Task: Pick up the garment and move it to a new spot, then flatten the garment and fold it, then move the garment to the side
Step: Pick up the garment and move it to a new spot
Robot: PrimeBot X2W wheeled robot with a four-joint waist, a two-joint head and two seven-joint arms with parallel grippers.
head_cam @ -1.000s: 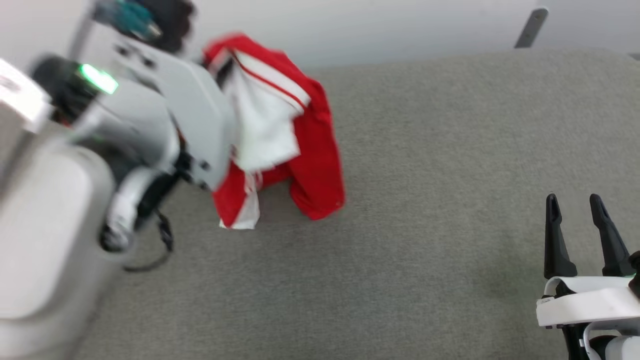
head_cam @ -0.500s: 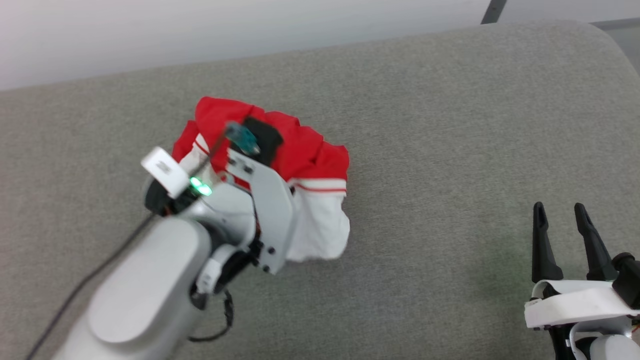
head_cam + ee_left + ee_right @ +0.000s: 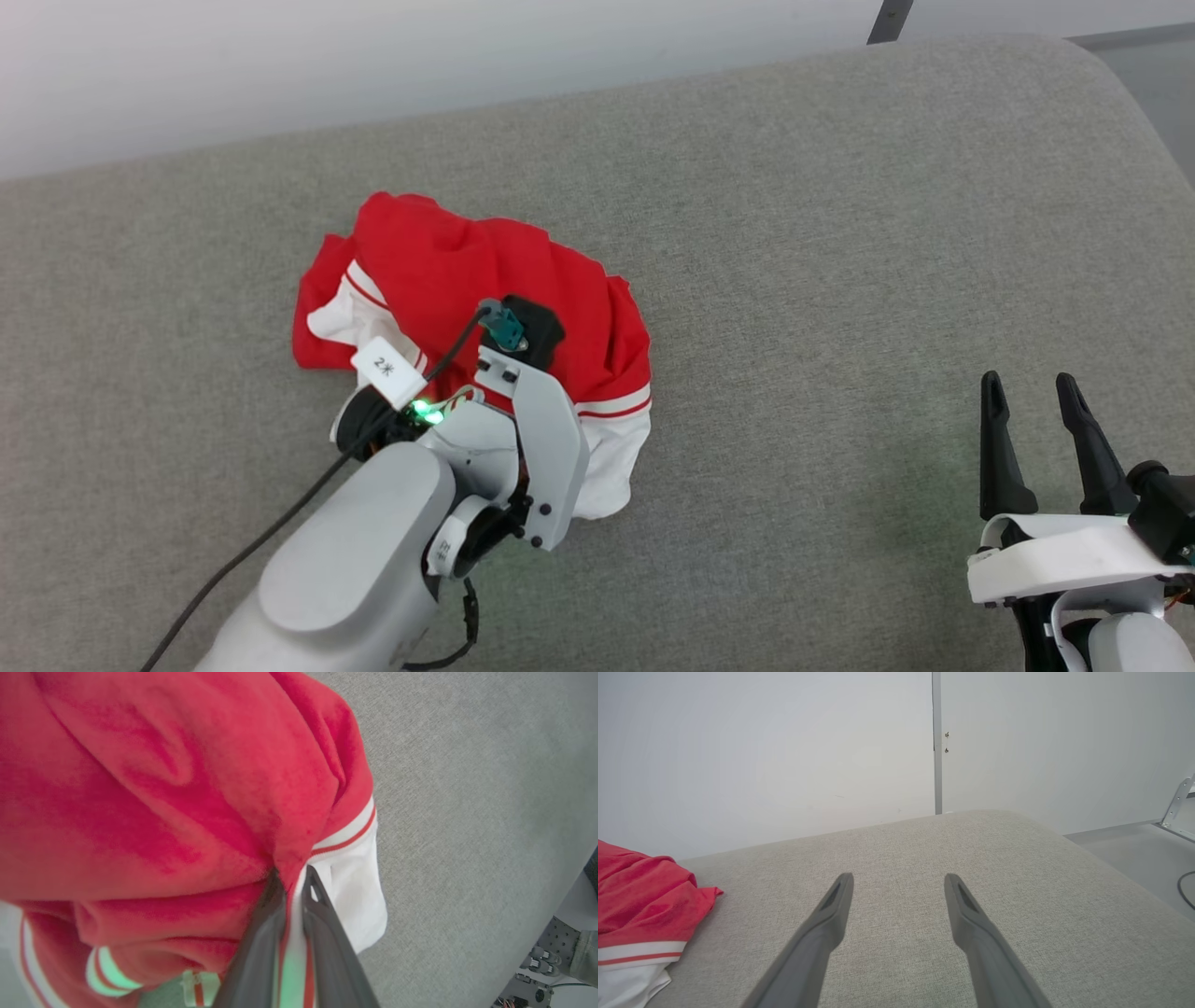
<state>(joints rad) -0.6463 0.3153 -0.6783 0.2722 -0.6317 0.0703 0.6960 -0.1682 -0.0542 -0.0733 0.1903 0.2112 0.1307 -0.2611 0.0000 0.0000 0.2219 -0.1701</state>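
Grey woven upholstery point(image 3: 840, 280) spreads across our view, with a pale wall point(image 3: 373, 75) behind its far edge. On the left half of it lies the garment point(image 3: 448, 271), bunched into a red heap. A white sleeve point(image 3: 611, 467) with striped trim spills out at the near right side.

Our left gripper point(image 3: 292, 877) is pressed almost together on a fold of the garment. The wrist view shows cloth pinched between the two fingers just where the red body meets the striped band. Our right gripper point(image 3: 1027, 383) sits well apart on the right, jaws spread wide with nothing between them, over bare upholstery.

We judge the garment to be light, soft and limp. It will sag from any single pinch and gather into a bundle rather than keep its shape. It is not fragile, and the knit looks matte, so we expect little slipping in the fingers. The rough upholstery may drag at it if we pull it flat along the surface.

The banded sleeve seam is a sensible hold for carrying, since the cloth there is doubled and thicker. For flattening we would want both grippers on two matching points, the shoulders or the hem corners. Those are buried in the heap, and we cannot tell which face is up.
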